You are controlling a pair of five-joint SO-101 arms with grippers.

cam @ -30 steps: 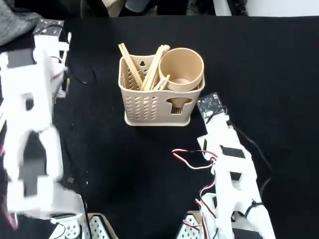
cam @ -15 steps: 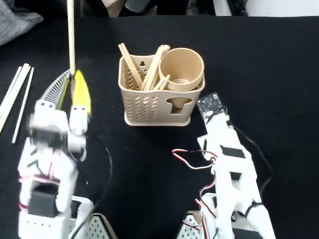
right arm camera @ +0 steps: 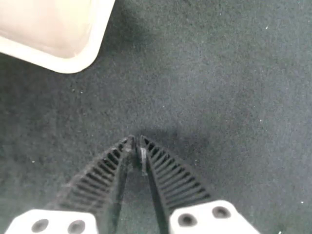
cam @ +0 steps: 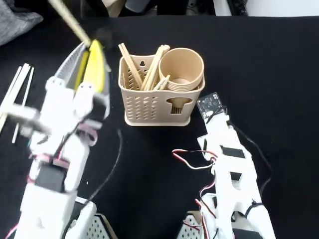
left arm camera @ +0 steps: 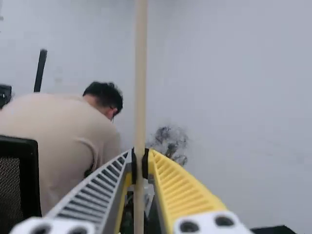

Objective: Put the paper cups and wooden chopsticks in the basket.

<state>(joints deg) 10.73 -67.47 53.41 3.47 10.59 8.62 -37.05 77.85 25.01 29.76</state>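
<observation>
Black cloth covers the table below my left gripper, which pinches one chopstick that juts out past my tips. Light, stiff, slick wood probably pivots, so a mid-length hold seems safer. The basket stands just beside my tips. My right gripper is closed and empty.

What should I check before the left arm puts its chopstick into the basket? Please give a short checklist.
1. Grip on the chopstick by the left gripper: ok, clamped.
2. The left gripper directly above the basket: not ok, it is off to one side.
3. The paper cups inside the basket: ok.
4. The right gripper out of the way: ok, shut, empty, low beside the basket's corner.
5. All sticks collected: not ok, loose chopsticks lie on the table by the left arm.
</observation>
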